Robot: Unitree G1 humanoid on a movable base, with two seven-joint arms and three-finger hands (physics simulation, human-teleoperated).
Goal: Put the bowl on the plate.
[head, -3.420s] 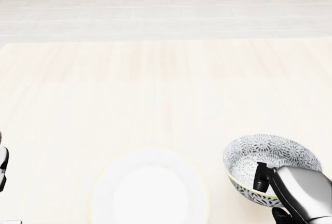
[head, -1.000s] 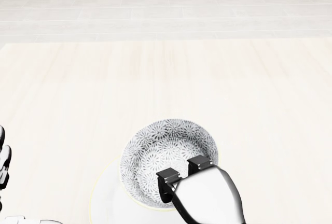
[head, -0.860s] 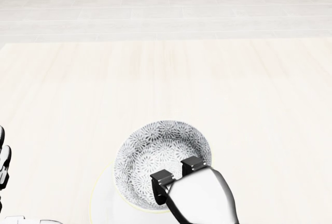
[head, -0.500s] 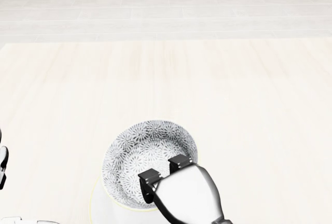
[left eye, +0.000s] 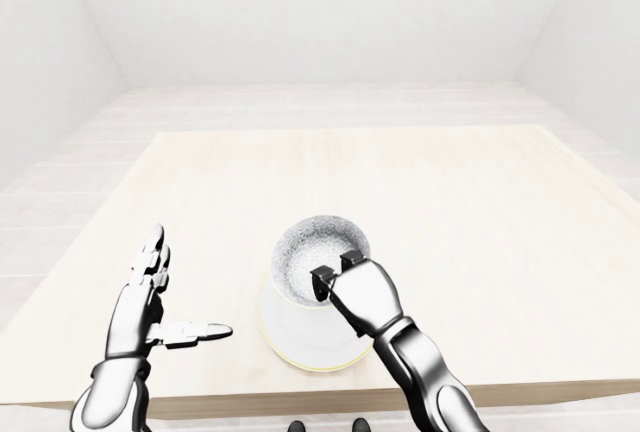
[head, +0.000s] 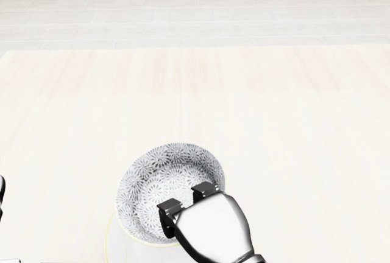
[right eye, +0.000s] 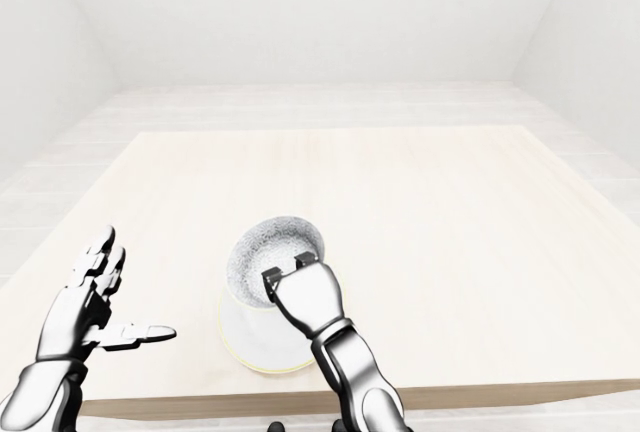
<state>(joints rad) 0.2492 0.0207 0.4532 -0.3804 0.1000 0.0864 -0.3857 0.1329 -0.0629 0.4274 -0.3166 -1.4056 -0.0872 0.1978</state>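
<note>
A grey flower-patterned bowl point(head: 164, 178) hangs over the white plate point(left eye: 290, 337) near the table's lower edge. My right hand point(head: 183, 205) is shut on the bowl's near rim, two dark fingertips point(head: 204, 191) hooked inside it. In the head view the bowl hides most of the plate, and only a pale sliver point(head: 116, 245) shows at lower left. Whether the bowl touches the plate I cannot tell. My left hand point(left eye: 160, 302) hovers open to the left of the plate, fingers spread and thumb pointing right.
The pale wooden table point(left eye: 450, 202) stretches wide above and to the right of the plate. Its near edge point(left eye: 520, 389) runs just below the plate in the eye views. White floor and walls surround it.
My right hand has carried the bowl from the lower right of the head view leftward over the plate. In the last second it drifted further left and down.
</note>
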